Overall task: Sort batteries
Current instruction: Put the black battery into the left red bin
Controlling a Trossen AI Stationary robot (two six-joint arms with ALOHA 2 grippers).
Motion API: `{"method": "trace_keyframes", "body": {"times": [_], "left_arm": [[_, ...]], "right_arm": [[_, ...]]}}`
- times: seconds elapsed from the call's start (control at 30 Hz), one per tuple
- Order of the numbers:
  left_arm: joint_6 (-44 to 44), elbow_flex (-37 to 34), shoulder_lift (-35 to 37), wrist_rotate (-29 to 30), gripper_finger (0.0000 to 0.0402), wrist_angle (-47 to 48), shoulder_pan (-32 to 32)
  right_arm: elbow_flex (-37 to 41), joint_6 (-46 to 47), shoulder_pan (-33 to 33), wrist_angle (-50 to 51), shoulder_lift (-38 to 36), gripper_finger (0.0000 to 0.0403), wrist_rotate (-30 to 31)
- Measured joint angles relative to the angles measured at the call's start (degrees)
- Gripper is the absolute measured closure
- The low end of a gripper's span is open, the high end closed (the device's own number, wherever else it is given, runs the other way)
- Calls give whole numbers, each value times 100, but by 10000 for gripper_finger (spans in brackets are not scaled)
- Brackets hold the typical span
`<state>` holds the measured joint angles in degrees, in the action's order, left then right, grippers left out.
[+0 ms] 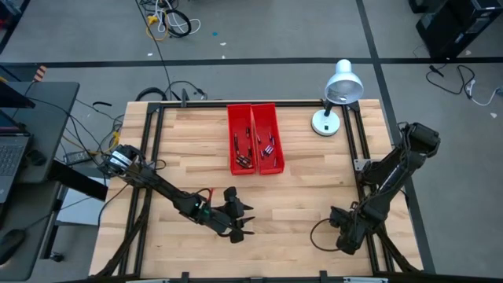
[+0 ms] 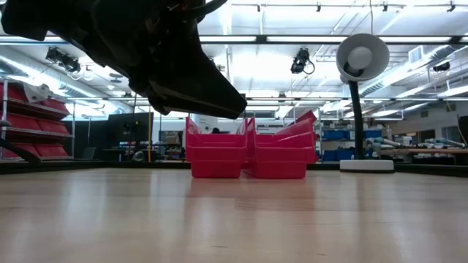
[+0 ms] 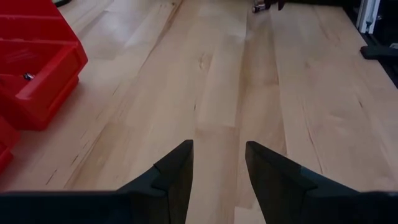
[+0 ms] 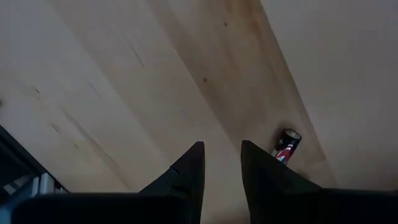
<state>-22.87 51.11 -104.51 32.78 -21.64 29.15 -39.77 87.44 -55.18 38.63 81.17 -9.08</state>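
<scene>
2 robot arms are hovering over a wooden table with 2 red bins of batteries.

The left gripper is hanging above bare wood, its fingers parted with a clear gap and gripping nothing; the bins are sitting well ahead of its fingertips, off to one side. The right gripper is pointing down near the table's corner, its fingers slightly apart and empty, with 1 battery lying just beside one fingertip, outside the gap.
</scene>
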Motion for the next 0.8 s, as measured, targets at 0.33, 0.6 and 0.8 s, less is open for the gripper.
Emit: {"method": "trace_keyframes", "body": {"times": [0.33,0.6,0.8], "left_arm": [[2,0,0,0,239,5,0],[7,0,0,1,239,-31,0],[9,0,0,1,239,-29,0]], "right_arm": [[0,-46,66,118,-35,312,-236],[0,-61,138,423,-35,312,-365],[0,-20,142,642,-34,312,14]]}}
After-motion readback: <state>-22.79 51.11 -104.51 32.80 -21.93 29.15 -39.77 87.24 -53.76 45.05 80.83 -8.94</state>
